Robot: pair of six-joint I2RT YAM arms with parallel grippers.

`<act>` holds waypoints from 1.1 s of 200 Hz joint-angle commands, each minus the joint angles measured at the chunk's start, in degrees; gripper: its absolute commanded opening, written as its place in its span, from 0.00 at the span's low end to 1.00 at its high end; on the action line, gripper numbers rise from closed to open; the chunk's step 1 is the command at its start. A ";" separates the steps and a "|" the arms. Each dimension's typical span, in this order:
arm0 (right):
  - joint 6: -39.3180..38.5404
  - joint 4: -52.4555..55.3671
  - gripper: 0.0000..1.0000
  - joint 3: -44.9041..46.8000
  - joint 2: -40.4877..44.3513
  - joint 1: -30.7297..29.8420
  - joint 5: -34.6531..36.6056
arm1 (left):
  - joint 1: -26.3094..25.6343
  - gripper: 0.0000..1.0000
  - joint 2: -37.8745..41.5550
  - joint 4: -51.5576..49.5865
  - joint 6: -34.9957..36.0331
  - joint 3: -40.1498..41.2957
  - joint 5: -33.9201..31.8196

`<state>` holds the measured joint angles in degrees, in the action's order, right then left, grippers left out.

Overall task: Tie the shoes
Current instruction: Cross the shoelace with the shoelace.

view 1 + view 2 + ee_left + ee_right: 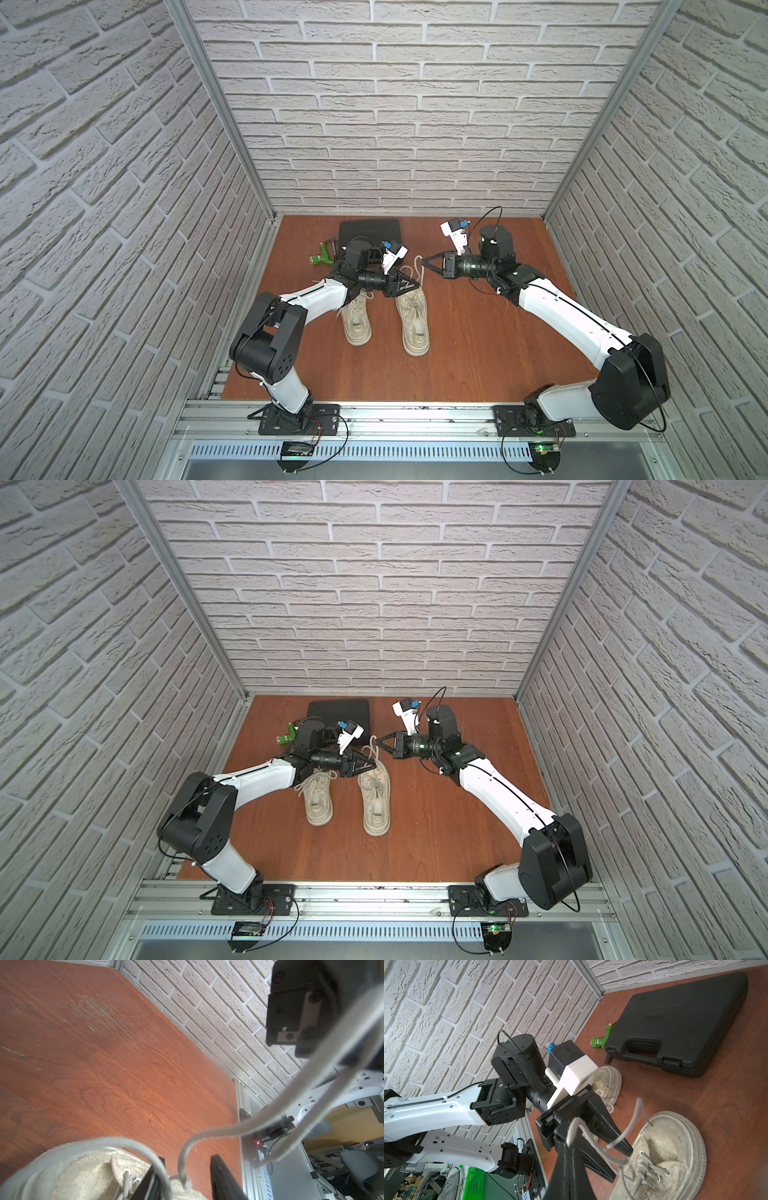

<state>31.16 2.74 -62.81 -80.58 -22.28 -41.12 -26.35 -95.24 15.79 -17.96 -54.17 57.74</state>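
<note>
Right gripper [423, 262] jaws pinch long cream lace [636, 1113] of worn beige canvas sneaker [412, 320], ctr of wooden table [478, 353]; left gripper [419, 284] jaws spread round it. If we tug hard, lace slips out.

- Left arm [316, 297] and right arm [561, 309]: glossy white shell links between bulky black joint housings.
- The elbow housing [284, 365] has a cluster of small round holes.
- A thin black cable [415, 1103] runs along the white link, pinned by white clips.
- A woven black sleeve [529, 1073] arches over the left wrist joint.
- Wrist cameras [455, 235]: dark body, blue plug, white bracket.
- Left gripper [417, 285] and right gripper [423, 262]: matte black, with tapering triangular jaws cut through like trusses.
- Black base plates [328, 417] are screwed to a ribbed aluminium rail [415, 419].
- A green light [539, 447] glows below the right plate.
</note>
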 commanded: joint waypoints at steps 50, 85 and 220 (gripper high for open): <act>1.01 -3.53 0.03 -1.44 -0.20 -0.22 -1.02 | -0.97 0.42 -2.03 -0.50 2.05 -2.38 0.39; 1.02 -3.62 0.03 -1.44 -0.37 -0.27 -0.85 | -1.33 0.41 -2.75 -0.67 2.13 -3.04 0.79; -21.69 9.32 0.03 -10.16 -8.49 1.38 8.43 | -1.37 0.03 -1.02 0.47 1.98 -1.02 0.45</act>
<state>19.97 9.37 -69.30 -85.03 -21.19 -35.90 -27.51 -97.78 14.13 -16.51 -55.99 57.80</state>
